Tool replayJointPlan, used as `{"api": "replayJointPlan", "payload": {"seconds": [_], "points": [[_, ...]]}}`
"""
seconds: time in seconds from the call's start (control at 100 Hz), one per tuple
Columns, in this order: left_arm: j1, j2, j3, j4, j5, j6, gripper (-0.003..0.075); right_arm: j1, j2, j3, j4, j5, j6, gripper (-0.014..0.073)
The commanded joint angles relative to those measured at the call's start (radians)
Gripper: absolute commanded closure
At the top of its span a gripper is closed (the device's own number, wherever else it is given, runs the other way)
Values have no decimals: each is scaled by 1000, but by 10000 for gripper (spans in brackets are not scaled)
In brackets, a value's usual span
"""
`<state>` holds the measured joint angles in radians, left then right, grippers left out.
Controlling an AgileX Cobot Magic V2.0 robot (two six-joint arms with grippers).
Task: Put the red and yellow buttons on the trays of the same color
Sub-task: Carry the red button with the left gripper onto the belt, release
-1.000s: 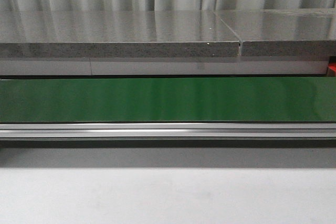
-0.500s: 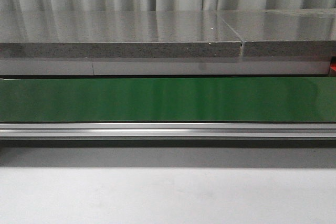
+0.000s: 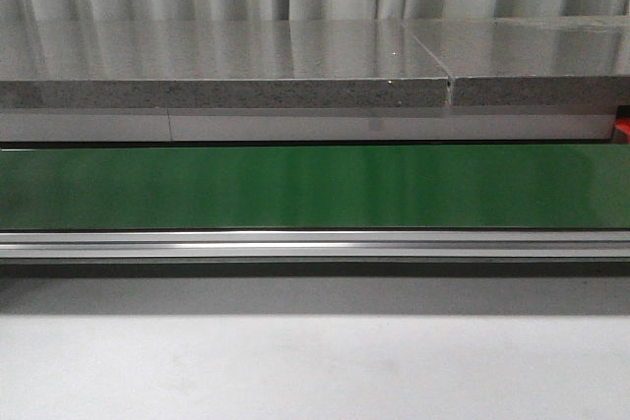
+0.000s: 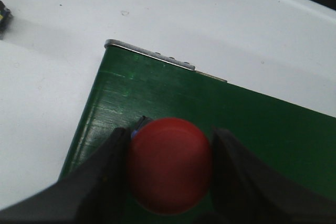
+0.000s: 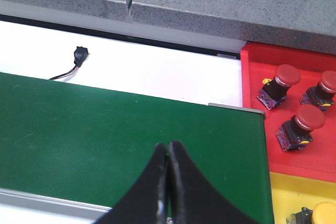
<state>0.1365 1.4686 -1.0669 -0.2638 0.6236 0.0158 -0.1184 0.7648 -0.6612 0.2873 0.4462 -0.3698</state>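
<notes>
In the left wrist view a red button with a round dome sits between my left gripper's dark fingers, just above the end of the green belt. My left gripper is shut on it. In the right wrist view my right gripper is shut and empty over the green belt. Beside the belt's end lies the red tray with three red buttons on it. The yellow tray adjoins it and holds a yellow button. Neither gripper shows in the front view.
The green conveyor belt runs across the front view with an aluminium rail along its near side. A grey stone slab stands behind it. A small black connector with wires lies on the white surface.
</notes>
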Motion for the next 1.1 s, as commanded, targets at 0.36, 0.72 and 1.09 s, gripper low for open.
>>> {"api": "replayJointPlan", "payload": {"seconds": [0.36, 0.72, 1.09], "points": [[-9, -18, 35, -18, -118, 22, 738, 2, -7, -28, 4, -77, -6, 713], [-10, -18, 41, -18, -75, 48, 303, 2, -7, -28, 4, -77, -6, 713], [-10, -18, -13, -20, -101, 52, 102, 2, -7, -28, 4, -77, -6, 713]]}}
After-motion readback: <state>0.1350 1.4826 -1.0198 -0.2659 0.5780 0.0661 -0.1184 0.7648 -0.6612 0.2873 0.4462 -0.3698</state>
